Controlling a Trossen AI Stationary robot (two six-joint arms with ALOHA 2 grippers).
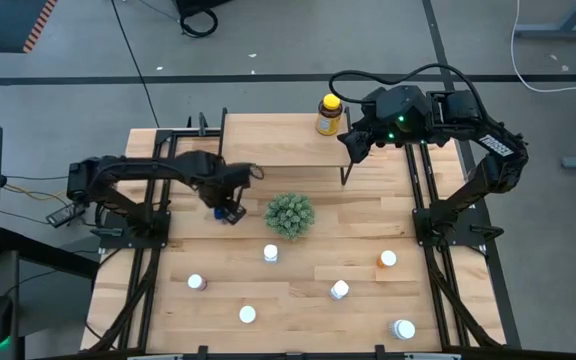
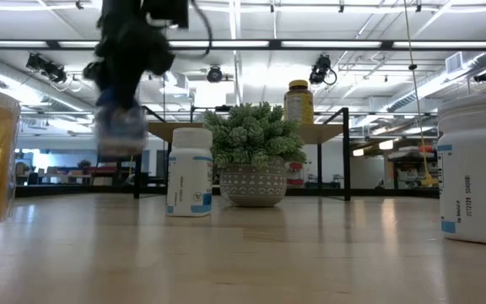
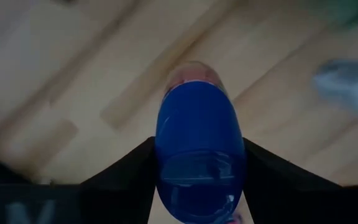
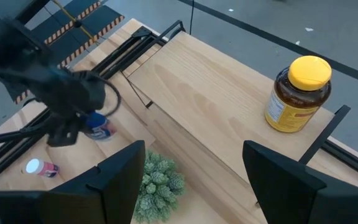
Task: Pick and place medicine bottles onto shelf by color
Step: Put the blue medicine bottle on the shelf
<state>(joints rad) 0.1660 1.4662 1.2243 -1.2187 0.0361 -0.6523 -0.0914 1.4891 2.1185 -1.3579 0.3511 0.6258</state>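
Observation:
My left gripper (image 1: 230, 208) is shut on a blue medicine bottle (image 3: 197, 155) above the table, left of the green plant ball (image 1: 289, 215). The low view shows this bottle (image 2: 121, 127) blurred and off the tabletop. My right gripper (image 4: 194, 180) hovers open over the right end of the shelf (image 1: 268, 140), a light-wood board on black legs. An amber bottle with a yellow cap (image 1: 329, 115) stands on the shelf's far right corner, close to the right gripper. Several white-capped bottles, such as the white bottle (image 1: 271, 254) and the orange bottle (image 1: 388, 259), stand on the near half of the table. My left gripper pinches the blue bottle's cap between its two fingers, one on each side. The fingers come from above, pointing down. The bottle reaches beyond the fingertips toward the table and is lifted clear of the tabletop.
The potted plant ball (image 2: 251, 160) stands mid-table, just in front of the shelf. Black rails (image 1: 153, 250) run along the table's left and right sides. Most of the shelf board (image 4: 210, 106) left of the amber bottle (image 4: 297, 93) is bare.

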